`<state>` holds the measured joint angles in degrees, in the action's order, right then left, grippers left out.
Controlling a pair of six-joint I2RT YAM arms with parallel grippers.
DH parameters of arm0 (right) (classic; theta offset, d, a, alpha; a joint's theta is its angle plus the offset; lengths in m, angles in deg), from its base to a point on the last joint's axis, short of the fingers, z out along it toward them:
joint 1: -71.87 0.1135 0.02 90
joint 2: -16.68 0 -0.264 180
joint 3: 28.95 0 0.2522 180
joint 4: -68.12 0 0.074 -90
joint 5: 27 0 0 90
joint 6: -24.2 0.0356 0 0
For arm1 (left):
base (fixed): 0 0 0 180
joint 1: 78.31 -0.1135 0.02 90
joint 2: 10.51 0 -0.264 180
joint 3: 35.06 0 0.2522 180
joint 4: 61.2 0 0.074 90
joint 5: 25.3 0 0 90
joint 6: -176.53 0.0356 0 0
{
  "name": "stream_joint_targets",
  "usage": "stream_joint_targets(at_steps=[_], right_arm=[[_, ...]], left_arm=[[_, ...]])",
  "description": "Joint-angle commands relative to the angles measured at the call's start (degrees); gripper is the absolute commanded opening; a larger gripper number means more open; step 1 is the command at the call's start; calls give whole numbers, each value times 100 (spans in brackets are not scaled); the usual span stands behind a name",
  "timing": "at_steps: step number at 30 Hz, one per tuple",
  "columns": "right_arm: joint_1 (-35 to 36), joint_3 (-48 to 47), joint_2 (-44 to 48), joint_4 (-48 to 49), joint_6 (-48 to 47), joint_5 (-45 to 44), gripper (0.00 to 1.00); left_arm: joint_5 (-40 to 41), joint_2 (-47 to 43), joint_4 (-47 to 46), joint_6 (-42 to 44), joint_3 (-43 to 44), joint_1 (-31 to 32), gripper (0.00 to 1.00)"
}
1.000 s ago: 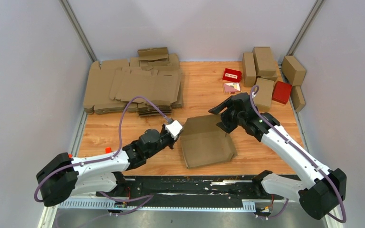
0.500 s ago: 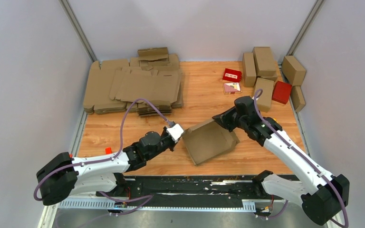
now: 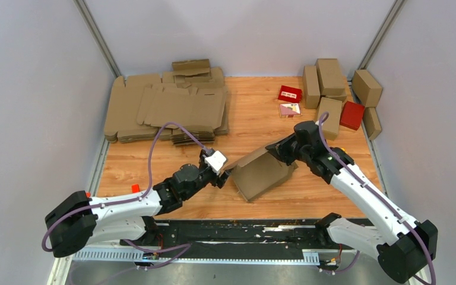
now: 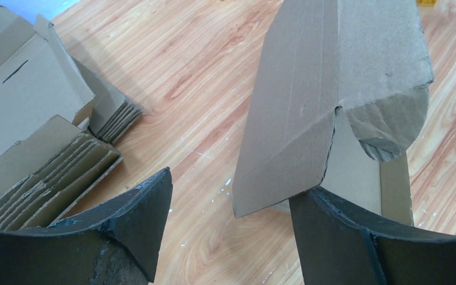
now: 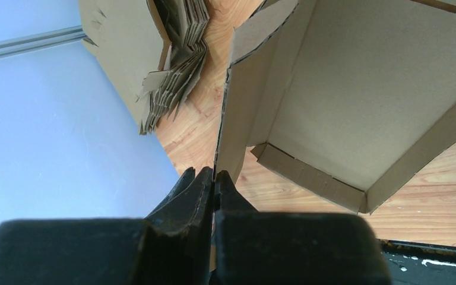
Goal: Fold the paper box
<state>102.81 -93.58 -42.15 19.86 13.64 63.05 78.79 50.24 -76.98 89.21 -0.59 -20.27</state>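
The paper box [image 3: 264,172], a shallow brown cardboard tray with raised walls, stands tilted on the table's middle, its far right side lifted. My right gripper [image 3: 280,151] is shut on that side's wall; in the right wrist view the thin wall runs up from the closed gripper [image 5: 214,178] to the box's open inside [image 5: 356,101]. My left gripper [image 3: 225,170] is open at the box's left end. In the left wrist view a box corner [image 4: 309,119] hangs just over the right finger [image 4: 332,237], and the gripper [image 4: 231,219] clamps nothing.
A stack of flat brown blanks [image 3: 166,107] fills the far left, also seen as blanks [image 4: 24,89] and blanks [image 5: 154,59]. Finished brown boxes [image 3: 332,77], red boxes [image 3: 352,114] and a small card [image 3: 290,109] sit at the far right.
The right gripper closed on the box's far right wall, holding the box tilted. The left gripper let go of the left edge and opened.
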Motion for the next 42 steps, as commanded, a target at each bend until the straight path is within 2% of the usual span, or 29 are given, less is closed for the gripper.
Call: stream_joint_targets(at_steps=[1,5,7,8,9,10,11,12,13,15,17,22,26,32,35,39,42], right_arm=[[4,-22,-29,123,48,285,0],[17,-75,-94,141,53,390,0],[29,-112,-136,114,11,412,2],[32,-127,-153,116,-62,416,6],[34,-151,-169,96,-180,386,15],[33,-203,-166,13,-338,268,23],[30,-270,-129,-108,-541,80,36],[35,-344,-62,-199,-748,-216,50],[35,-374,20,-291,-965,-463,61],[22,-378,233,-448,-1386,-987,76],[26,-349,455,-597,-1936,-1486,82],[25,97,1189,-829,-3489,-2382,90],[18,940,1982,-518,-4099,-2404,90],[12,2082,2383,407,-4246,-2000,90],[-83,2369,2031,726,-4153,-1816,97],[-1042,2573,1235,1410,-4253,-468,97],[-1411,2629,862,1967,-4577,313,94]], left_arm=[[-13,96,-512,57,76,-18,78],[-350,442,-784,248,259,-12,69],[-510,593,-715,265,454,-17,56],[-556,644,-628,256,520,-17,43],[-557,667,-540,233,578,-14,29],[-520,664,-480,225,605,-17,18],[-480,644,-459,227,590,-16,9],[-433,602,-461,247,548,-18,3],[-398,550,-490,248,502,-13,0],[-345,435,-583,236,395,-13,0],[-307,395,-631,225,339,-14,0],[-156,393,-545,191,359,-12,0],[65,435,-383,158,425,-12,0],[312,548,186,4,681,-21,0],[413,534,399,-79,727,-27,0],[308,501,777,-237,880,-152,0],[130,429,746,-241,845,-188,0]])
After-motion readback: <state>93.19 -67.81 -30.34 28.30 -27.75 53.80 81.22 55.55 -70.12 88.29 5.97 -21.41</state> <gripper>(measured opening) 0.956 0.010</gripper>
